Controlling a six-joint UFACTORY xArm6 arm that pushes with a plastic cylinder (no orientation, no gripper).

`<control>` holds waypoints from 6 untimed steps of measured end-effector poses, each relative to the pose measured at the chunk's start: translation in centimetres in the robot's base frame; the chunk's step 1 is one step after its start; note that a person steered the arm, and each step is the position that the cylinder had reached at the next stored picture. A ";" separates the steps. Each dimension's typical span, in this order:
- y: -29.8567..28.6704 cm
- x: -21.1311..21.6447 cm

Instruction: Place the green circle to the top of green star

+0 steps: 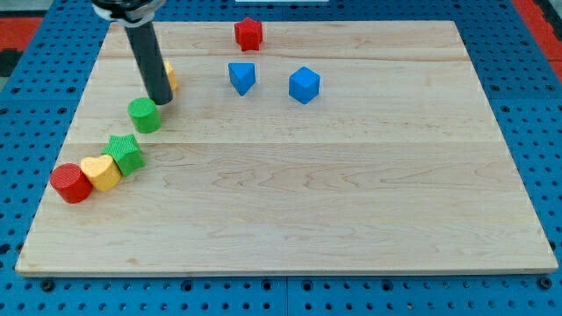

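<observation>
Green circle (145, 115) sits at one o'clock of the green star (126, 154); my tip (162, 101), jawless, touches the circle's upper right.

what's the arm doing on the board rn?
My tip sits just above and to the right of the green circle, close to it or touching. The green star lies below it towards the view's bottom left, next to a yellow block and a red cylinder. Another yellow block is partly hidden behind the rod. The red star, blue triangle and blue cube sit apart near the view's top.
</observation>
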State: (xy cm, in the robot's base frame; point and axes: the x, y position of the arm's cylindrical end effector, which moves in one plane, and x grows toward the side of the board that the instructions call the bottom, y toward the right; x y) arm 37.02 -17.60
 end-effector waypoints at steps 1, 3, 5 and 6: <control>-0.3 3.5; 3.4 2.6; 3.5 -4.1; 3.3 -7.2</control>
